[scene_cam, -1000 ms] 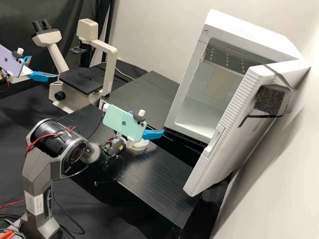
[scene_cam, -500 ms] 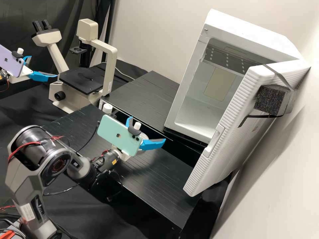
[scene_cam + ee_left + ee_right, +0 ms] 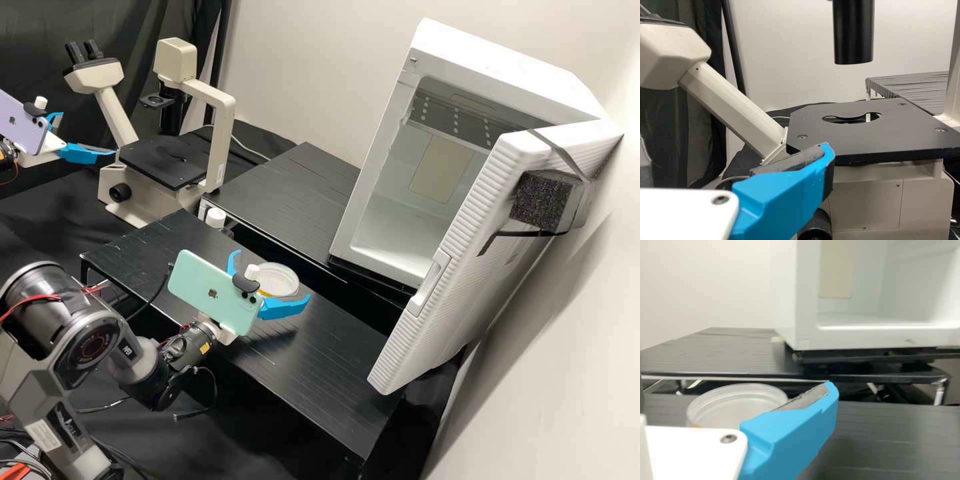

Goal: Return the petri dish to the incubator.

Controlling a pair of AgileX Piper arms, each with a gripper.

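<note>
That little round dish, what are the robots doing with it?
Nobody is holding the dish right now. It sits on the black bench, and the right arm's blue tool is open right by it. The left arm's tool is open too, with nothing in it, near the microscope. The dish is meant to go back into the white incubator, whose door stands open, but it isn't in there yet.

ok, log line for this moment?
right hand open, beside dish | dish on lower bench, outside incubator | door open | left hand open, facing microscope | return not done
</note>
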